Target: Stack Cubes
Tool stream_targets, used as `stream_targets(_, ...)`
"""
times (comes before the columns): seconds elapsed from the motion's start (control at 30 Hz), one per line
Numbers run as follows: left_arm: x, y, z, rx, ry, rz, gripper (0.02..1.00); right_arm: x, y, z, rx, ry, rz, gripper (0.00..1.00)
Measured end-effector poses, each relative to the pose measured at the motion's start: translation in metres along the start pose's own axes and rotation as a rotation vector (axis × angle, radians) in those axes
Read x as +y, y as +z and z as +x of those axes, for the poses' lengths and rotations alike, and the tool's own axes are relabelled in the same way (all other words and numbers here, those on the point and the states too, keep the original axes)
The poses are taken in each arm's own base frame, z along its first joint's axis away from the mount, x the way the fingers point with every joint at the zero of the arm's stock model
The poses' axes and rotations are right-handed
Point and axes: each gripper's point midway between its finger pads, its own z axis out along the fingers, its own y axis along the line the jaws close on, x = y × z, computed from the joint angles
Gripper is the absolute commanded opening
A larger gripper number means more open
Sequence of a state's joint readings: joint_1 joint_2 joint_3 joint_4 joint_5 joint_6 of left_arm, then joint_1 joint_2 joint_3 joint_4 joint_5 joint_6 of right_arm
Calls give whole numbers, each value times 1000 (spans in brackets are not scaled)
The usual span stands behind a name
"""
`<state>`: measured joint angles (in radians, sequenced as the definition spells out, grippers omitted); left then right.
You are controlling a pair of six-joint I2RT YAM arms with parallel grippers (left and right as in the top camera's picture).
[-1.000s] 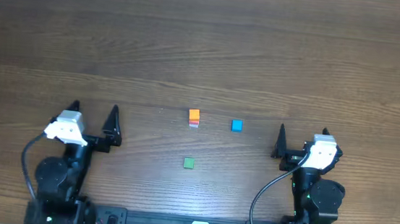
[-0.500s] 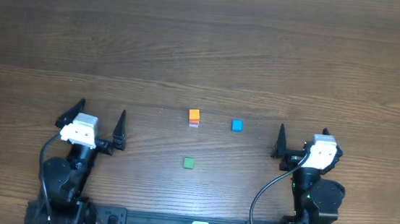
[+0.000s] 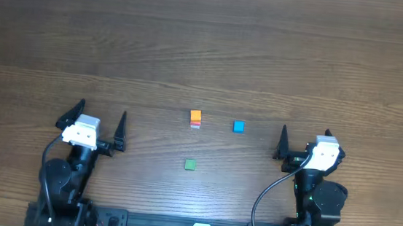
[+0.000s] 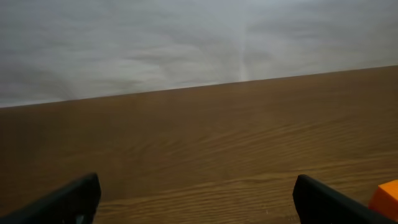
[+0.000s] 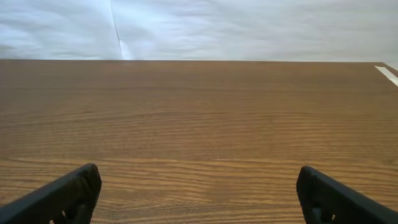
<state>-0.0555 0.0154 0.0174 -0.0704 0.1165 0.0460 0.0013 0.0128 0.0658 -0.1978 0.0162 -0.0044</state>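
Shifted slightly rightward, left fingers (image 3: 121, 126) stand spread wide, holding nothing; right fingers (image 3: 282, 142) likewise spread, empty.

On the table (image 3: 208, 40), a three-cube stack (image 3: 195, 118) stands near centre, with a lone cube (image 3: 238, 126) near its right and a third cube (image 3: 189, 165) in front of it, closer to the arm bases. The left gripper (image 3: 101, 109) sits well left of the cubes, the right gripper (image 3: 305, 131) to their right.

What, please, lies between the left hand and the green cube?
Nothing but bare table, as the top view shows, separates the left hand from the green cube.
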Motion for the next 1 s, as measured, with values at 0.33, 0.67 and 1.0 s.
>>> stream_targets(0.33, 0, 0, 0, 0, 0, 0, 1000, 0, 0, 0, 0, 0, 0, 991)
stream_targets(0.67, 0, 0, 0, 0, 0, 0, 1000, 2, 0, -10, -43, 79, -12, 991)
stream_targets(1.0, 0, 0, 0, 0, 0, 0, 1000, 45, 3, -52, 86, 223, -258, 991)
